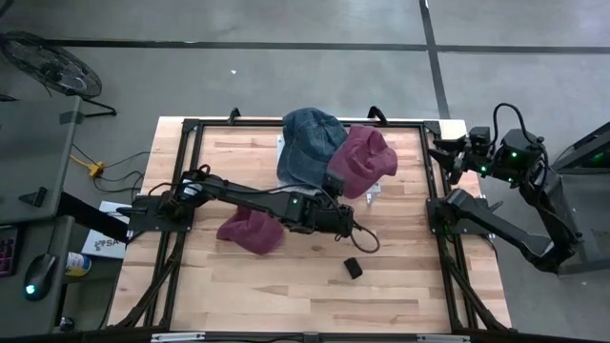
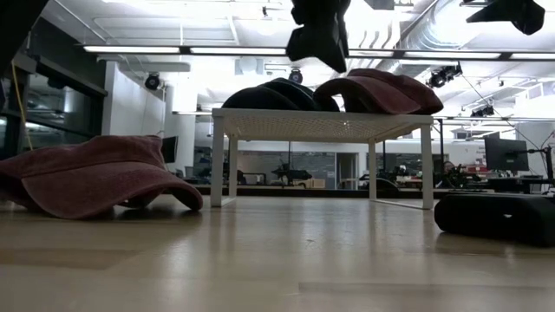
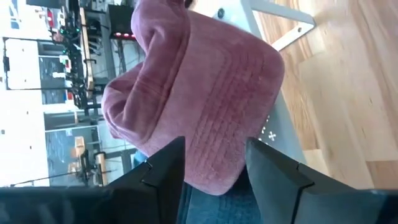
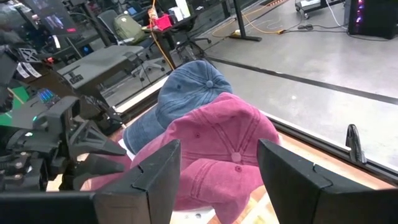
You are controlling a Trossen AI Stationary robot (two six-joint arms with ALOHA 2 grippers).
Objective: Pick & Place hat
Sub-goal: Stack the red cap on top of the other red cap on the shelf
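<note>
Left claw open at the maroon hat's brim, upper centre of the frame.
The hat lies diagonally on the white rack, brim pointing lower left; right claw gapes idle at right.

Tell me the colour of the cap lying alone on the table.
Maroon cap, clearest in the high view.

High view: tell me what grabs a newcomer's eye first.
Two caps, a blue cap and a maroon cap, sit side by side on a small white stand at the table's far edge. The left gripper reaches open toward the maroon one, while a third maroon cap lies beside that arm.
</note>
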